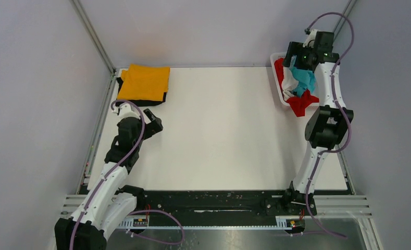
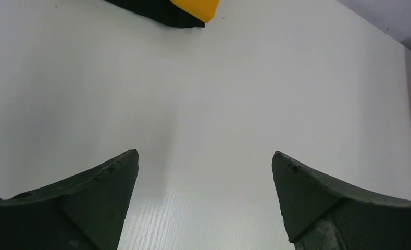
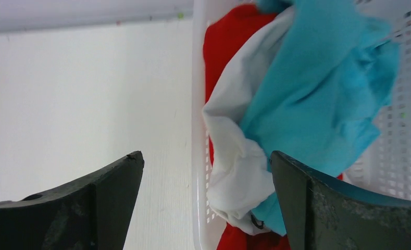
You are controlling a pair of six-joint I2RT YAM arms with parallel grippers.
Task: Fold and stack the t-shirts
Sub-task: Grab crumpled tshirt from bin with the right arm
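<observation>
Turquoise t-shirt point(image 3: 318, 94), white t-shirt point(image 3: 234, 151) and red t-shirt point(image 1: 302, 104) are heaped crumpled in the white lattice basket point(image 3: 198, 130) at the far right corner of the table point(image 1: 224, 130), the red one spilling over its near end. The right gripper point(image 3: 206, 156) is held above the heap, jaws spread wide, nothing clasped. At the far left, the orange t-shirt point(image 1: 145, 82) is laid folded on the black t-shirt point(image 1: 140, 100); the left gripper point(image 2: 206, 153) is poised nearby, likewise spread and empty.

Soft matt cloth, that turquoise t-shirt point(image 3: 318, 78), rumpled in the basket point(image 3: 198, 104), smooth white plastic lattice. And the desk point(image 1: 219, 130): matt white, faintly grained. The fingers point(image 3: 109, 192) dark, matt, slightly rough.
</observation>
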